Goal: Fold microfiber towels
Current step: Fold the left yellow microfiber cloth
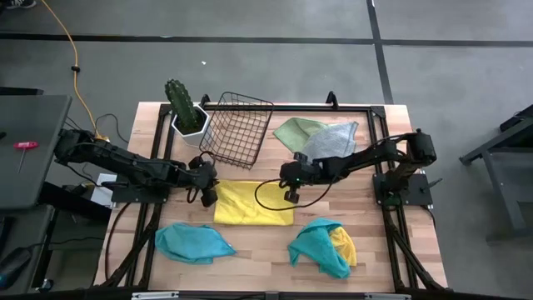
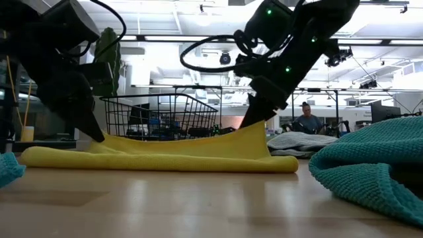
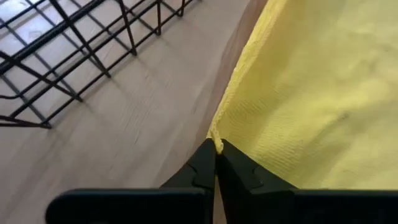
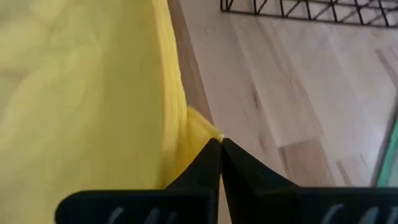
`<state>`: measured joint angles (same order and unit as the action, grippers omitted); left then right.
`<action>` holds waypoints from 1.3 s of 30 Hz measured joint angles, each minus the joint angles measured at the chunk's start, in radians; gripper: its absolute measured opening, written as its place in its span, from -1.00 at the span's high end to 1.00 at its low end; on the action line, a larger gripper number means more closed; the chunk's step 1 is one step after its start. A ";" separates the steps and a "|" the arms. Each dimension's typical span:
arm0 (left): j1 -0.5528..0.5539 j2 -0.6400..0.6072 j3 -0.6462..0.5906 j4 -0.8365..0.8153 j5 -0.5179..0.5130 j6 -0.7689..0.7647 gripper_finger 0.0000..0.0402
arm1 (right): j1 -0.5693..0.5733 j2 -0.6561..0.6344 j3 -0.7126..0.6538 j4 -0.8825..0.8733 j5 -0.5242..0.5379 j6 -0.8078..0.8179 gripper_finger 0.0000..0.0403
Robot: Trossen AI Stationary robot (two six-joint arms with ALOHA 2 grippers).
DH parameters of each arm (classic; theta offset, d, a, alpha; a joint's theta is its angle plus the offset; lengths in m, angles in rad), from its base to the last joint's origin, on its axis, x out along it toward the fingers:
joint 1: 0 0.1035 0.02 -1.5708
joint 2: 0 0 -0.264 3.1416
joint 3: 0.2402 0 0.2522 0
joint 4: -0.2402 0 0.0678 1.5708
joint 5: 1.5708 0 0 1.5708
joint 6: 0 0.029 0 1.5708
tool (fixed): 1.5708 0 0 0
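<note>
A yellow microfiber towel (image 1: 252, 205) lies folded in the middle of the table, its near fold (image 2: 165, 160) resting on the wood. My left gripper (image 1: 210, 195) is shut on its far left corner. My right gripper (image 1: 291, 195) is shut on its far right corner. A teal towel (image 1: 193, 242) lies near left. A teal towel over a yellow one (image 1: 324, 246) lies near right. A light green towel (image 1: 296, 130) and a grey towel (image 1: 331, 139) lie at the far right. My left gripper pinches the yellow towel's far left corner (image 3: 217, 142) between its two fingertips, slanting down from the table's left. The corner is raised a little; the towel slopes down from it to the table. My right gripper pinches the towel's far right corner (image 4: 213, 133) between its two fingertips, slanting down from the right. The corner is lifted (image 2: 254, 132) and the cloth slopes from it to the table.
A black wire basket (image 1: 237, 127) stands tilted just beyond the yellow towel. A potted cactus in a white pot (image 1: 186, 111) stands at the far left. Bare wood shows between the near towels.
</note>
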<state>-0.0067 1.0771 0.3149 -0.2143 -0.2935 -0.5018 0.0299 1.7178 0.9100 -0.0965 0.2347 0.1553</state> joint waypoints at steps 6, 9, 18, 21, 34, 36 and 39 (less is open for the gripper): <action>0.000 0.000 0.000 -0.011 0.000 -0.002 0.99 | 0.028 -0.013 0.000 -0.062 0.054 0.030 1.00; 0.000 0.000 0.000 -0.016 -0.002 -0.009 1.00 | 0.033 -0.013 0.000 -0.087 0.054 0.053 1.00; 0.000 -0.005 0.001 -0.015 -0.069 -0.025 1.00 | 0.044 -0.062 0.000 -0.151 0.107 0.084 1.00; 0.000 -0.004 0.001 -0.014 -0.081 -0.045 1.00 | 0.044 -0.075 0.000 -0.153 0.102 0.085 1.00; 0.001 -0.003 0.001 0.029 -0.158 -0.018 0.87 | 0.044 -0.075 0.000 -0.153 0.061 0.129 0.97; 0.001 -0.002 0.001 0.031 -0.164 -0.018 0.82 | 0.044 -0.075 0.000 -0.154 0.061 0.133 0.91; 0.001 -0.002 0.001 0.032 -0.166 -0.006 0.71 | 0.044 -0.075 0.000 -0.155 0.069 0.124 0.73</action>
<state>-0.0059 1.0748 0.3157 -0.1822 -0.4597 -0.5076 0.0734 1.6426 0.9100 -0.2520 0.3038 0.2793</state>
